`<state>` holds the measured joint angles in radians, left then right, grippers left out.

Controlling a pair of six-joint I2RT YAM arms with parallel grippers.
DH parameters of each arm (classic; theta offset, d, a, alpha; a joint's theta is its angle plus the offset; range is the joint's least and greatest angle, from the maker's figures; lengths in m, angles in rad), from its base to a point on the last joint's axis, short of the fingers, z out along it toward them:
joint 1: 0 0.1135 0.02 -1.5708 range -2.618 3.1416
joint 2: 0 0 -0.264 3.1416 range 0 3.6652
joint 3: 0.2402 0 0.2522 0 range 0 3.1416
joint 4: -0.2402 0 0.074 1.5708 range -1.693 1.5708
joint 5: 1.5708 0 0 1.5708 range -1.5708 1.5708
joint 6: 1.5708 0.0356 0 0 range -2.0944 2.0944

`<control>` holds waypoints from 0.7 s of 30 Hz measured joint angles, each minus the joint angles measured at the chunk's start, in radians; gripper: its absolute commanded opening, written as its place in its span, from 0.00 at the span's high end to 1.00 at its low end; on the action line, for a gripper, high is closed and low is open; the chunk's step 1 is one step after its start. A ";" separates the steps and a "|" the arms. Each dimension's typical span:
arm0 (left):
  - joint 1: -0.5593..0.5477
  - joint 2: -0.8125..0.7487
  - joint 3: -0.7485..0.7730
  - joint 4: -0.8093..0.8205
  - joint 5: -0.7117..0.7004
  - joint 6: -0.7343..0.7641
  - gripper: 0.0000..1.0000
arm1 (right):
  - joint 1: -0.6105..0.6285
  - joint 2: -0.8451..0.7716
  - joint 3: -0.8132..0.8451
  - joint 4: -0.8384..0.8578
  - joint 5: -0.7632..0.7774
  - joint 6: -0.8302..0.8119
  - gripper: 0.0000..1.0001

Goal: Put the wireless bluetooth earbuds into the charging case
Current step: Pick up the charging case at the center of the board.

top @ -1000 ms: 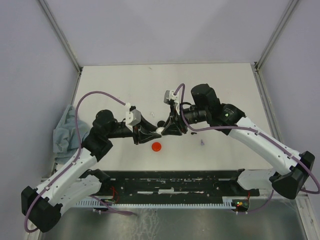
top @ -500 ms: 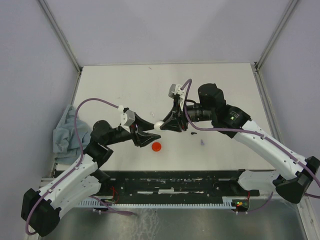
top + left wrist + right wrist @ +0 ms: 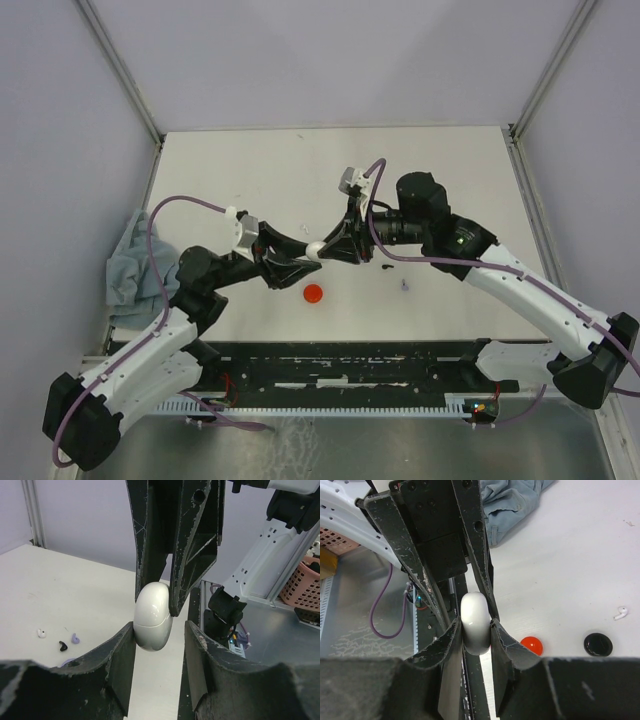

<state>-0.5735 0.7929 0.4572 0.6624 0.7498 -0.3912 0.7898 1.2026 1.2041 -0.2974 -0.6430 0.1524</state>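
Pulling its elbow back this last second, left gripper sits slack around the white charging case, touching one side; right gripper clamps it mid-air. Case looks shut, needs opening; earbuds lie loose on the table.

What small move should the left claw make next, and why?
Probably close the left claw on the white case: the right claw pinches one half of it in mid-air, while the left claw straddles the other half with a gap on one side.
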 measured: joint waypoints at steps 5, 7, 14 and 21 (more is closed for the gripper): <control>0.000 0.014 0.000 0.025 -0.007 -0.021 0.51 | 0.000 -0.006 -0.011 0.027 0.000 0.020 0.87; 0.000 0.016 0.000 0.028 -0.008 -0.029 0.51 | 0.000 -0.008 -0.017 0.039 0.001 0.027 0.87; 0.000 0.022 0.000 0.030 -0.011 -0.040 0.58 | 0.000 -0.011 -0.024 0.057 0.001 0.037 0.87; 0.000 0.041 -0.001 0.033 -0.007 -0.059 0.86 | 0.000 -0.011 -0.024 0.058 -0.003 0.038 0.83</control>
<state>-0.5739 0.8337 0.4564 0.6952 0.7425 -0.4500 0.7895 1.1919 1.1797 -0.2394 -0.6464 0.1902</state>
